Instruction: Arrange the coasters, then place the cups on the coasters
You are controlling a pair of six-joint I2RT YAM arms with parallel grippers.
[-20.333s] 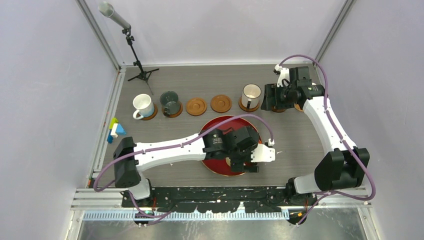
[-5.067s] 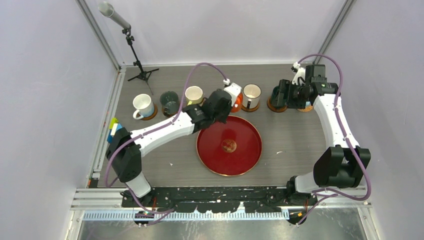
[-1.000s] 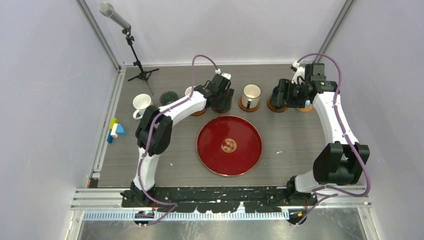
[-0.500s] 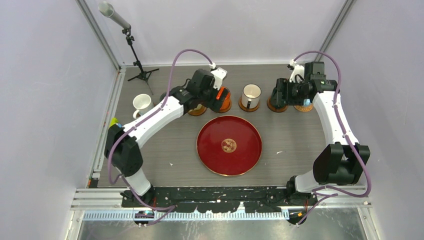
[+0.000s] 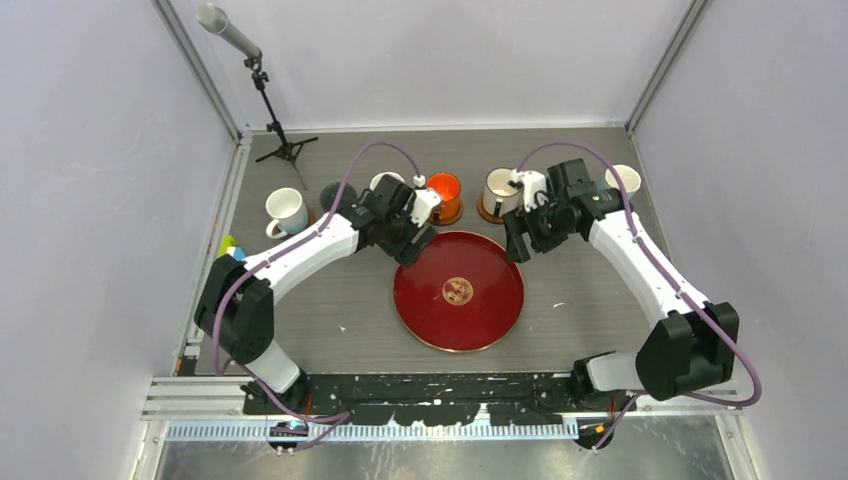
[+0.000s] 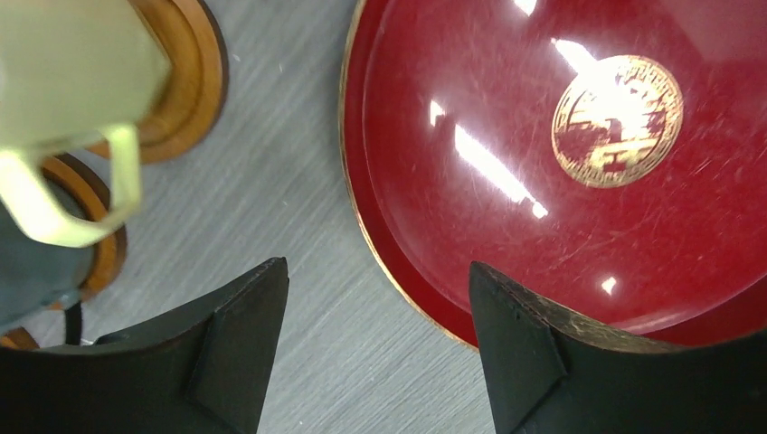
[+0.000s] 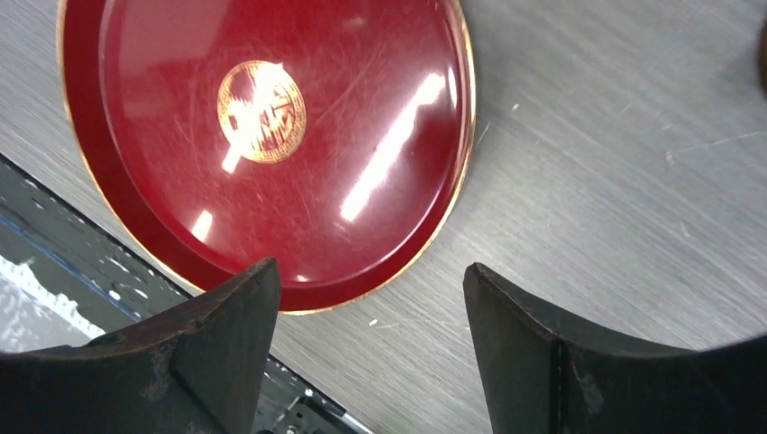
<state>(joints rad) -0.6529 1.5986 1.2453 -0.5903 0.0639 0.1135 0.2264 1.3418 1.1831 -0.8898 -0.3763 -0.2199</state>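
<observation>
1. Overhead, six glossy handled cups [image 5: 285, 212] show in a row along the far desk [image 5: 350, 290]
2. Two round brown wooden coasters [image 6: 194, 81] carry the pale yellow cup [image 6: 72, 63] and a dark cup [image 6: 32, 271]
3. One shiny round red tray [image 5: 458, 290] bears a gold emblem [image 6: 617, 122], unreadable
4. Left pincer [image 6: 375, 353] and right pincer [image 7: 371, 353] gape empty over the tray's rim

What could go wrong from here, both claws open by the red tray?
1. The left claw hangs close to the pale yellow cup, whose handle juts toward it; a sideways swing may knock the cup off its coaster.
2. Left claw and right claw both sit at the far rim of the red tray; converging moves could make them clash.
</observation>
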